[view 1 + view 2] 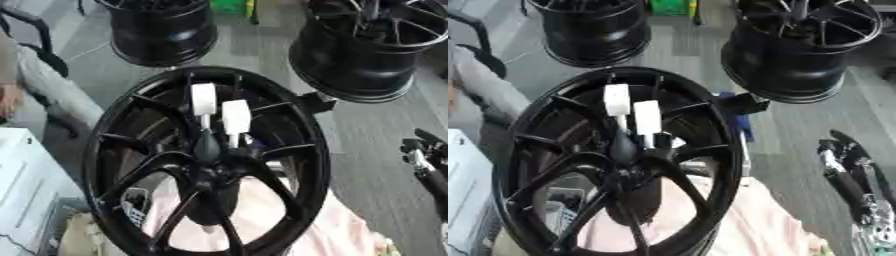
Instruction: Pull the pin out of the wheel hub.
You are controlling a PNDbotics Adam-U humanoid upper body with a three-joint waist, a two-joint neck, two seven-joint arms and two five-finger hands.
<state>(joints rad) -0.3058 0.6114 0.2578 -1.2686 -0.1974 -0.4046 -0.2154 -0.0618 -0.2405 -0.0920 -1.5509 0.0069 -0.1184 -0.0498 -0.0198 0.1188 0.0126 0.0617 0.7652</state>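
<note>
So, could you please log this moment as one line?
wheel hub upright | two white pins seated | right robot hand alongside, apart | left robot hand unseen

Two spare black rims are seen on the grey floor [367, 130]: one at top centre [162, 30], one at top rt [372, 47]. A pink cloth [337, 232] is spread at bottom. A white box [26, 185] is seen at lower lt, a green item [229, 6] at top edge.

A black wheel hub [206, 165] stood upright, filling the middle. Two white-headed pins [220, 112] stuck up side by side just above its centre. To the hub's right, well apart, the right hand [423, 156] showed at the edge, fingers unclear.
</note>
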